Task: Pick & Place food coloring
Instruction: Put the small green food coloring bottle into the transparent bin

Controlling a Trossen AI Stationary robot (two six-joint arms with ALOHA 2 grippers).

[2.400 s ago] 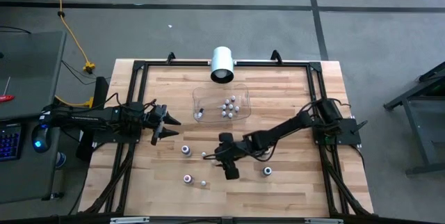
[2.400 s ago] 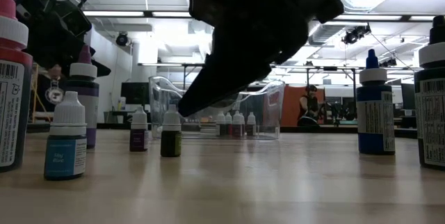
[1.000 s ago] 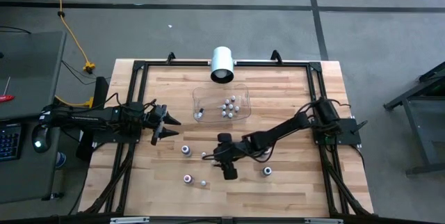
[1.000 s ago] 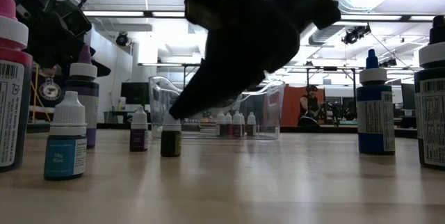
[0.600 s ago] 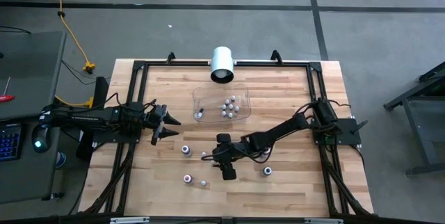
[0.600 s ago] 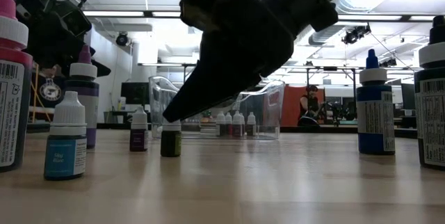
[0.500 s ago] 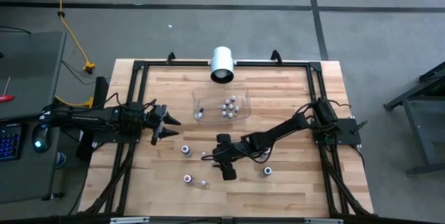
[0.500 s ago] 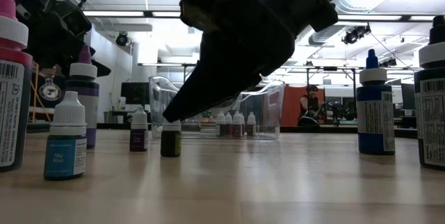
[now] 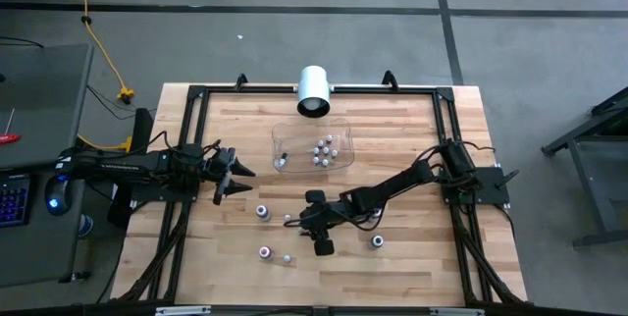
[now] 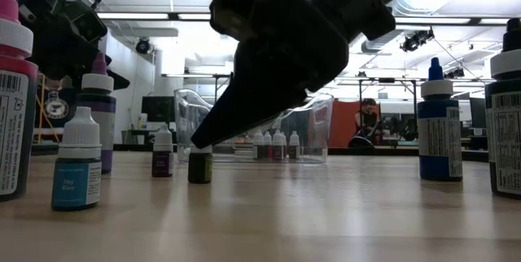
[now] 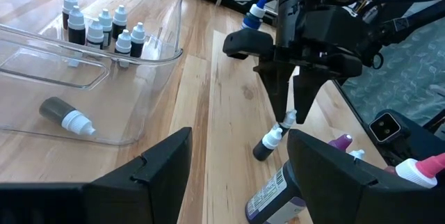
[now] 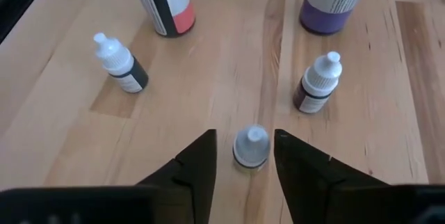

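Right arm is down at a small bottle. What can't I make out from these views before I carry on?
- Low view: the right gripper covers the small bottle's cap, so contact there is unseen.
- High view: the bottles in the tray are only dots inside the tray; their colours are unreadable.
- Right wrist view: the red-labelled bottle and the purple bottle are cut off by the picture's edge.
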